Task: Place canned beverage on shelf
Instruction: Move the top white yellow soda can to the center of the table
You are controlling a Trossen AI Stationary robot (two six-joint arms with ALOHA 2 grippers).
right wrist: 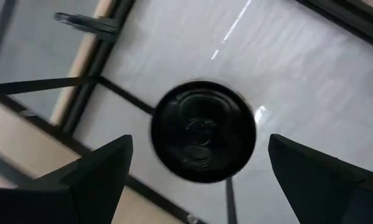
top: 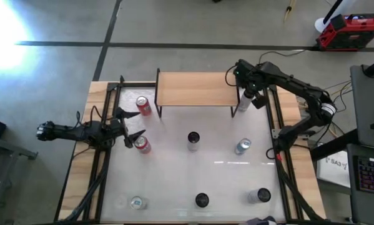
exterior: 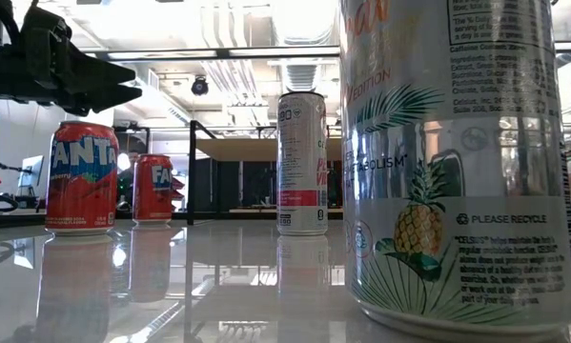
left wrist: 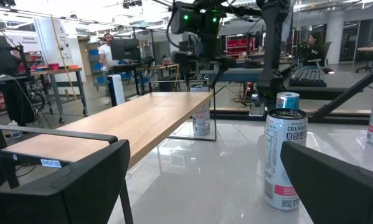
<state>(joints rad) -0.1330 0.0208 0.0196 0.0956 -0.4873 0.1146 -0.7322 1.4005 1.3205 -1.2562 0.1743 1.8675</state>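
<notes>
White glossy table point(top: 174, 175) fills the high view, framed by wood edging. At the 9 o'clock edge the left gripper point(top: 132, 125) hangs above the surface with its fingers spread fully apart and nothing between them; one red can point(top: 143, 105) stands just beyond its upper finger and a second red can point(top: 142, 145) just past its lower finger, neither one gripped. Toward 12 o'clock stands the shelf point(top: 196, 89), a tan wooden top on thin black legs, with no can resting on it. Near the table's centre is a dark-topped can point(top: 193, 140), with a silver can point(top: 242, 147) to its 3 o'clock side. Along the 6 o'clock edge are three more cans: a pale one point(top: 135, 202), a dark-topped one point(top: 201, 200) and a grey one point(top: 259, 195). At about 1 o'clock, just off the shelf's right end, the right gripper point(top: 252, 97) is poised over a white can point(top: 243, 102) standing on the table; the right wrist view looks straight down on its black lid point(right wrist: 203, 131), with the two fingers held wide on either side and clear gaps between them and the can, so nothing is clasped.
</notes>
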